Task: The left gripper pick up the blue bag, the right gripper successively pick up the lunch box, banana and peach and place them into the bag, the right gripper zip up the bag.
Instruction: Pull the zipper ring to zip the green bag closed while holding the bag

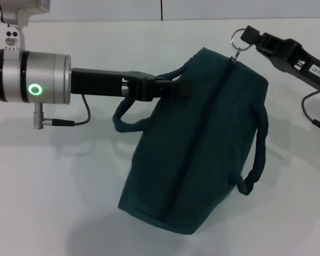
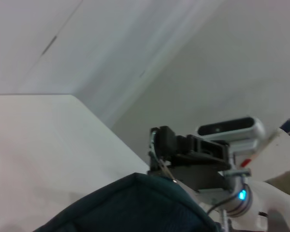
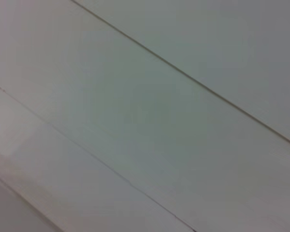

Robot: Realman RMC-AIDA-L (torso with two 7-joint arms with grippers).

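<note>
We see the blue bag [image 1: 202, 144] lifted clear of the white table [image 1: 53, 181] and tilted, its zip line running down the middle. The left gripper [image 1: 170, 88] reaches in from the left, fingers pinching the bag's side fabric near its top edge. The right gripper [image 1: 250, 37] sits at the top corner, clamped on the metal zip ring [image 1: 238, 37]. One handle [image 1: 258, 154] hangs loose on the far side

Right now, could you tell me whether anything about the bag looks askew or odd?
The blue bag sits tilted, its far end raised and the left gripper clamping its side fabric. The right gripper holds the zipper ring at the far corner. No food is visible outside.
</note>
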